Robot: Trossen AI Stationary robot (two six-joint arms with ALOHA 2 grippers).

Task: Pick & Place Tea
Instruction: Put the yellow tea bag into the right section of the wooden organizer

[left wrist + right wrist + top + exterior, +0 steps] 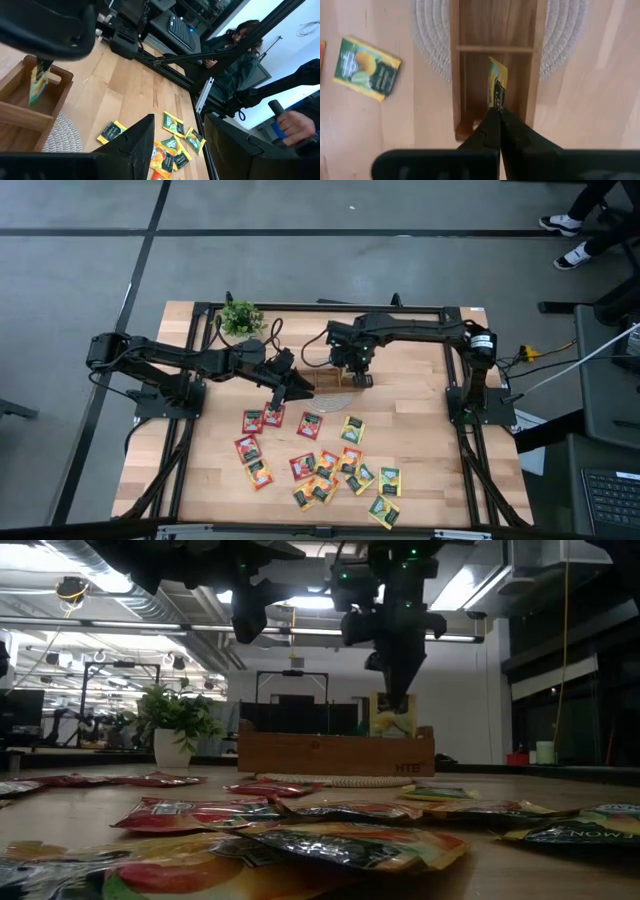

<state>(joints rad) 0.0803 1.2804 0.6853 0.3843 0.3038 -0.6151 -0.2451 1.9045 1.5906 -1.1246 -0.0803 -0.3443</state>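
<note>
The right pincer (498, 114) was clamped on the top edge of a yellow-green tea sachet (497, 85), thin, light and floppy, hanging upright over the wooden tray's (455, 75) end compartment, while the left pincer (285, 388) hovered apart above the table (440, 470).

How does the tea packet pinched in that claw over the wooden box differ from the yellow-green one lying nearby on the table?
The held packet hangs upright on edge, pinched by the right claw; the loose packet lies flat, untouched. The held one hangs over the end compartment of the wooden tray; the loose one rests on bare table beside it. Both are yellow-green sachets.
</note>
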